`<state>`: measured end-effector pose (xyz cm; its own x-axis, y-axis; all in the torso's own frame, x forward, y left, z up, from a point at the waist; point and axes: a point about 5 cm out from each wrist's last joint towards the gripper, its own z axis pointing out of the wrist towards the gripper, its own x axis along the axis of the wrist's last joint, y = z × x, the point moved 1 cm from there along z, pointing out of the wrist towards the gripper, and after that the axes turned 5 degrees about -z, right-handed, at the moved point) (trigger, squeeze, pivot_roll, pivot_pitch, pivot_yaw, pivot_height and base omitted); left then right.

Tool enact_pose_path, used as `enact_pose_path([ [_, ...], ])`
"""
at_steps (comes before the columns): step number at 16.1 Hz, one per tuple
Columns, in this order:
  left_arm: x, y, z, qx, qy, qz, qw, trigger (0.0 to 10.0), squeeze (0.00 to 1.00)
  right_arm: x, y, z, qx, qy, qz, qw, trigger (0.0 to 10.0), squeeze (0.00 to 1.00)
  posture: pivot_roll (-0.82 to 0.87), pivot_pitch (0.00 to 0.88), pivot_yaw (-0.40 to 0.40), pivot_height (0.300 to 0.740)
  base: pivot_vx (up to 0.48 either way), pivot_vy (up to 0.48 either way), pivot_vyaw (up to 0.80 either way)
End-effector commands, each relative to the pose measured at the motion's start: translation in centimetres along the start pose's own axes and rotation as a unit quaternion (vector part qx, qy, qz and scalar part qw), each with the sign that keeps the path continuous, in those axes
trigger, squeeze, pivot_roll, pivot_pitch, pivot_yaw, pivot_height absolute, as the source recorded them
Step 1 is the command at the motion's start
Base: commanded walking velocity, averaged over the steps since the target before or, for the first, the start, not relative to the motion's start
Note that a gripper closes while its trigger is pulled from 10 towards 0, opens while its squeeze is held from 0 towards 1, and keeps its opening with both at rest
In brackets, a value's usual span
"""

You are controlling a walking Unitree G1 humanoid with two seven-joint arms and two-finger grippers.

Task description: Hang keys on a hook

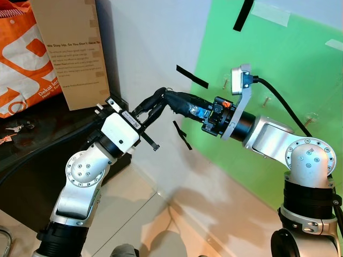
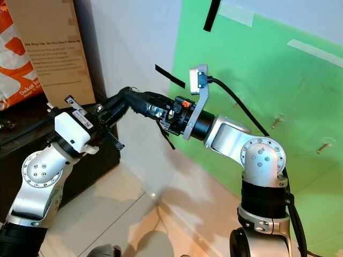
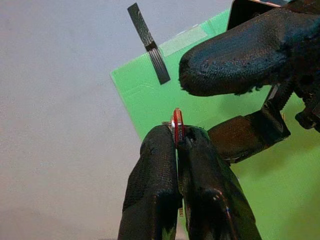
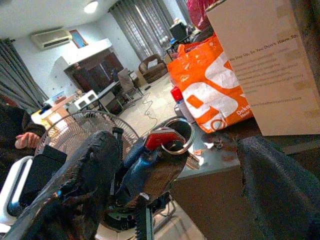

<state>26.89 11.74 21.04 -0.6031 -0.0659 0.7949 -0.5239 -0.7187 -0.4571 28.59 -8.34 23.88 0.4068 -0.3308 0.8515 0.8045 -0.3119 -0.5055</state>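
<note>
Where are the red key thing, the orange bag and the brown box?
red key tag (image 4: 161, 139): right wrist view, on its red plastic face beside the ring.
orange bag (image 1: 19, 64): left eye view, on its printed front.
brown box (image 1: 72, 51): left eye view, on the side with small writing.

White wall (image 1: 144, 48) with a green board (image 1: 278, 69) taped on, glossy tile floor (image 1: 161, 219), and a dark cabinet (image 1: 32, 160) holding a cardboard box (image 1: 72, 48) plus an orange bag (image 1: 19, 64).
</note>
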Motion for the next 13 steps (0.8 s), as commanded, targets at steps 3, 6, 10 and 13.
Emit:
enact_pose_path([
  [3, -0.17, 0.2, 0.35, -0.019, -0.003, 0.001, 1.0, 0.0, 0.0, 0.41, -0.3, -0.14, -0.001, 0.01, -0.011, 1.0, 1.6, 0.0, 0.04, 0.0, -0.082, 0.74, 0.0, 0.0, 0.0],
  [6, -0.39, 0.18, 0.31, -0.023, -0.008, 0.0, 1.0, 0.0, 0.0, 0.45, -0.46, -0.14, -0.001, 0.012, -0.022, 1.0, 0.0, 0.0, 0.04, 0.0, -0.08, 0.74, 0.0, 0.0, 0.0],
  [10, -0.55, 0.2, 0.24, -0.029, -0.012, 0.0, 0.999, 0.0, 0.0, 0.36, -0.71, -0.11, 0.001, 0.013, -0.033, 0.999, 0.0, 0.0, 0.04, 0.0, -0.074, 0.74, 0.0, 0.0, 0.0],
  [13, -0.72, 0.15, 0.29, -0.034, -0.014, 0.001, 0.999, 0.0, 0.0, 0.36, -1.03, -0.19, 0.008, 0.012, -0.04, 0.999, 0.0, 0.0, 0.04, 0.0, -0.072, 0.74, 0.0, 0.0, 0.0],
])
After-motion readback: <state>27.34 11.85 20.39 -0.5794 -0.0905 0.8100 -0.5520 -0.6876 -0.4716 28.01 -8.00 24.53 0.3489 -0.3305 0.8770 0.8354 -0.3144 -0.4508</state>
